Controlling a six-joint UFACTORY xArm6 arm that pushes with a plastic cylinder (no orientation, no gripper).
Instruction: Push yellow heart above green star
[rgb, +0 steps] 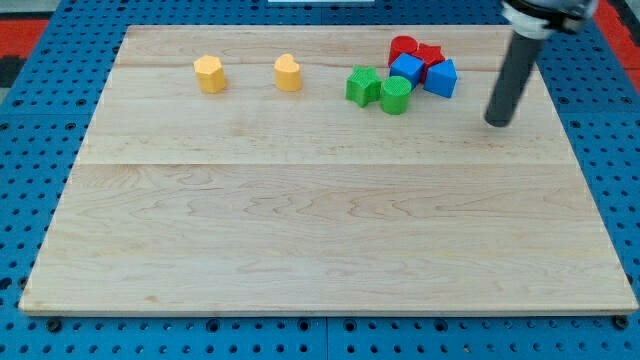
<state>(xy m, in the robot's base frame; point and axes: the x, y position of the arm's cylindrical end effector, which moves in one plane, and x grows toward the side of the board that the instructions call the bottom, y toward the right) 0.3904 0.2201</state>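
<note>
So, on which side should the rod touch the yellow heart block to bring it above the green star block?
No grip is possible, only pushing. My tip is far at the view's right. The yellow heart block lies left of the green star block. Probably touch its lower-left side, pushing right and slightly toward the view's top.

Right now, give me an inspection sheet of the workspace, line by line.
Surface: wooden board, flat, lying on a blue pegboard.
Job's things: yellow heart at the view's top, left of the green star, apart from it.
Clutter: yellow hexagon further left; green cylinder, blue cube, blue block and two red blocks clustered right of the star.
Tool: my tip rests right of the cluster, touching no block.
Cables: nothing seen.
Surroundings: red surfaces seen beyond the pegboard at the view's top corners.
</note>
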